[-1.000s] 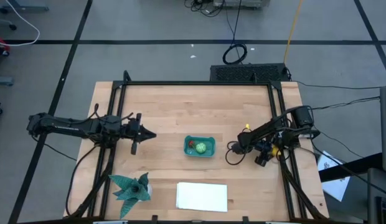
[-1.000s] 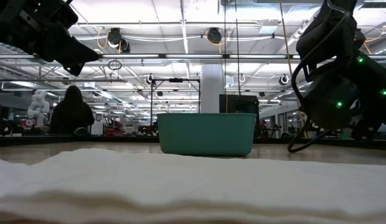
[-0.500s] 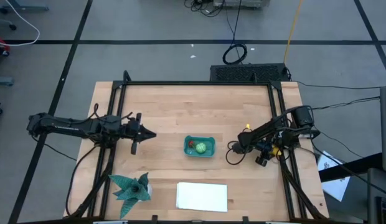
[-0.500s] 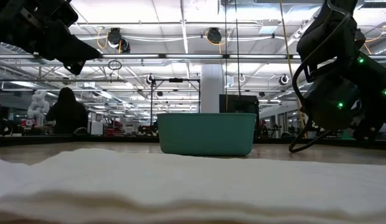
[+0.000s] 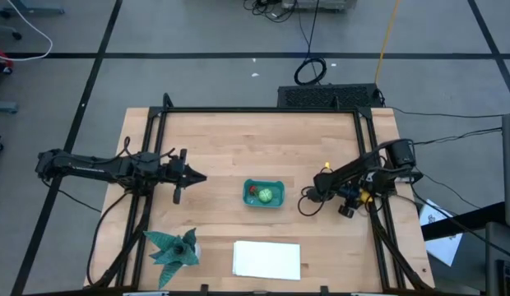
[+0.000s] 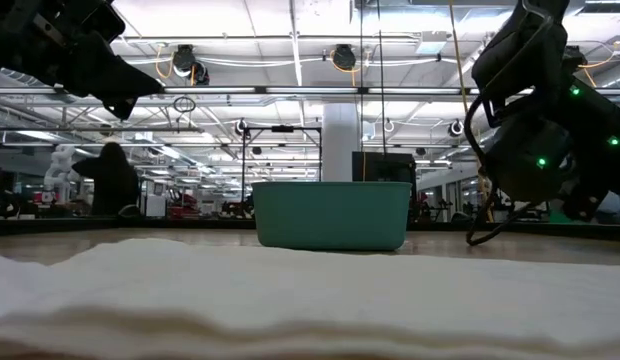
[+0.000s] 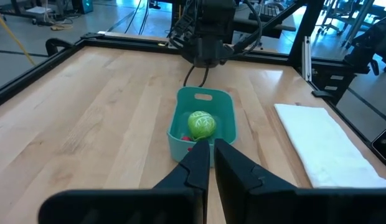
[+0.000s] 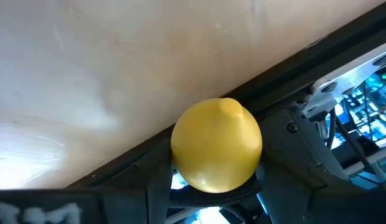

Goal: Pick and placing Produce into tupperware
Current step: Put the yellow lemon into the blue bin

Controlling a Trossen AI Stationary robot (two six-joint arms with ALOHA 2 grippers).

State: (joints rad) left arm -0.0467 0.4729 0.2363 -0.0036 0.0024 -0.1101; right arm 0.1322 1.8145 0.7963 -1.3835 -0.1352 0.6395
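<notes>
Lemon (image 8: 216,145) clamped in right gripper (image 5: 347,200), still at table level; tub (image 5: 264,193) lies toward centre, left gripper (image 7: 210,163) nearly closed, empty.

tub (image 5: 263,194): table centre | cloth (image 5: 266,259): in front | plant (image 5: 173,247): front-left

I count one tub (image 5: 264,193), one green ball (image 7: 202,124) and one red piece (image 5: 252,192) inside it, one lemon (image 8: 216,144), one white cloth (image 5: 266,259), one teal-leaved potted plant.
</notes>
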